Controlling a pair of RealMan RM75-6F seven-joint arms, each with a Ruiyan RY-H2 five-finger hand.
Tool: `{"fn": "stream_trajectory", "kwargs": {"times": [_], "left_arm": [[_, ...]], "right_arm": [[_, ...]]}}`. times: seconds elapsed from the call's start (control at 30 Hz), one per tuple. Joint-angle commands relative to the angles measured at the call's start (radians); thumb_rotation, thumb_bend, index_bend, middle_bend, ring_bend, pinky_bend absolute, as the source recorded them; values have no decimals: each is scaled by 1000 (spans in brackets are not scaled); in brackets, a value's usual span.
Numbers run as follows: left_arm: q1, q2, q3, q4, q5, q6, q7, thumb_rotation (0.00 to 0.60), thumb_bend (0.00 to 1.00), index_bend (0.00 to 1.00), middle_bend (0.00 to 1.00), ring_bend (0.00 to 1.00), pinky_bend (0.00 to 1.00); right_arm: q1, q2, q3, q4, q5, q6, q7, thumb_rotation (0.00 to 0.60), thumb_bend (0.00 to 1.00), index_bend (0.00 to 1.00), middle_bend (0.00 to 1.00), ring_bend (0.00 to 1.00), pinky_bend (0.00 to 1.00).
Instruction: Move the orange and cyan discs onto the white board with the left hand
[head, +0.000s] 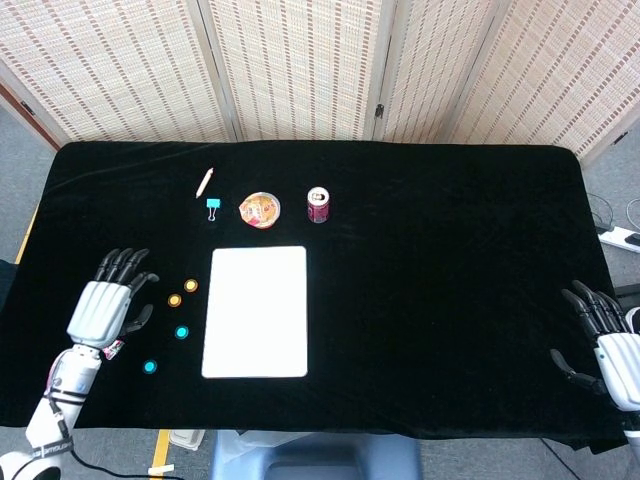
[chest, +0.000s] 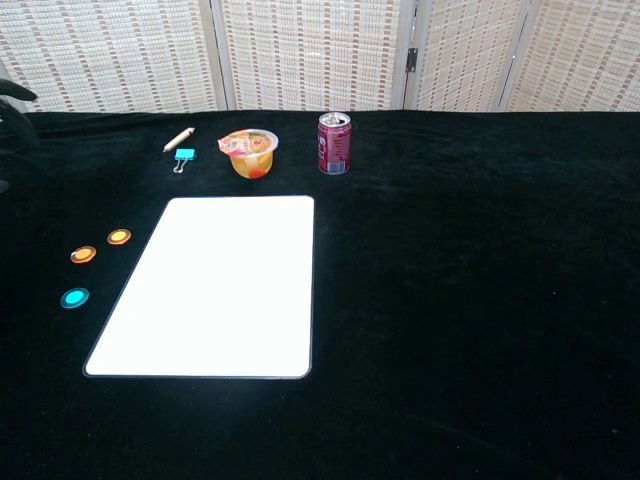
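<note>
The flat white rectangular board (head: 256, 311) lies on the black cloth-covered worktop (head: 450, 250), its long axis running from the near edge toward the far screens, short edges near and far.

Nearest to the robot, left of the board's near corner, sits one small cyan disc (head: 149, 367). A second cyan disc (head: 181, 332) lies a little farther on and closer to the board. Beyond that, two small orange discs (head: 175, 300) rest side by side just left of the board's far half, the second (head: 191, 286) nearer the board. All four are on the cloth, none touching the board.

The left hand (head: 105, 305) is above the worktop left of the orange discs, fingers (head: 128, 260) spread apart and pointing away from the robot, holding nothing. A small red wrapped item (head: 113, 347) peeks out at the wrist.

The right hand (head: 612, 350) hovers above the worktop's right edge, well to the right of the board, fingers apart and empty.

Beyond the board's far edge stand a lidded fruit cup (head: 259, 209) and a red drink can (head: 318, 204). Left of the cup lie a cyan binder clip (head: 213, 208) and a short pale stick (head: 204, 182).
</note>
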Motion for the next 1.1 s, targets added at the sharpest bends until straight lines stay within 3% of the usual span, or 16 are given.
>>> {"fn": "stream_trajectory", "kwargs": {"times": [0.03,0.4,0.83,1.1], "left_arm": [[-120,-72,-41,101,-72,-163,9,600,424,391,124,10,0],[-250,-221,-47,288,-183,-346,35,600,424,391,124,0,0],[-273,-313,-25,417,-238,-376,37,600,424,399,124,0,0],[-262,-325,-17,463,-250,-369,8,600,424,411,124,0,0]], "right_arm": [[-2,2,-2,-1,1,1,3,600,387,0,0,7,0],[-13,4,-3,4,13,8,12,600,387,0,0,8,0],[-13,0,-5,6,19,-2,12,600,387,0,0,6,0],[-14,0,-5,2,21,-5,8,600,387,0,0,5,0]]}}
